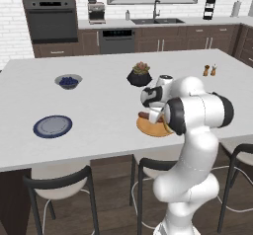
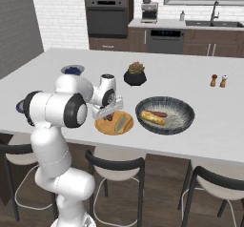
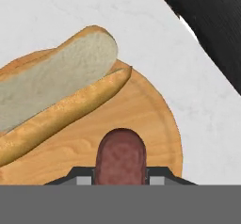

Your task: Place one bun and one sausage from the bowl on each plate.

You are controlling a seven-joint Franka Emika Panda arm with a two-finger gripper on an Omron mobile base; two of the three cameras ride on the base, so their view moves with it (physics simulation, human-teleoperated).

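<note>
The gripper, lowered over the orange plate, has its two dark fingers closed narrowly on a reddish-brown sausage, whose rounded end projects between them above the plate's surface; whether the sausage touches the plate cannot be told. A split bun lies on the same plate beside the sausage, cut face upward; in the right base view the bun rests on the plate just under the white hand. Just beside the plate stands the wide dark grey bowl, holding a second bun and a second sausage; a dark stool crosses the hand view's upper corner. The arm's elbow and forearm hide part of the orange plate and stand before the bowl in the left base view. Well apart on the white island counter lies the dark blue plate; beyond it a small blue-filled bowl; near the hand a potted succulent; farther off, salt and pepper shakers; dark-framed stools line the near edge.
</note>
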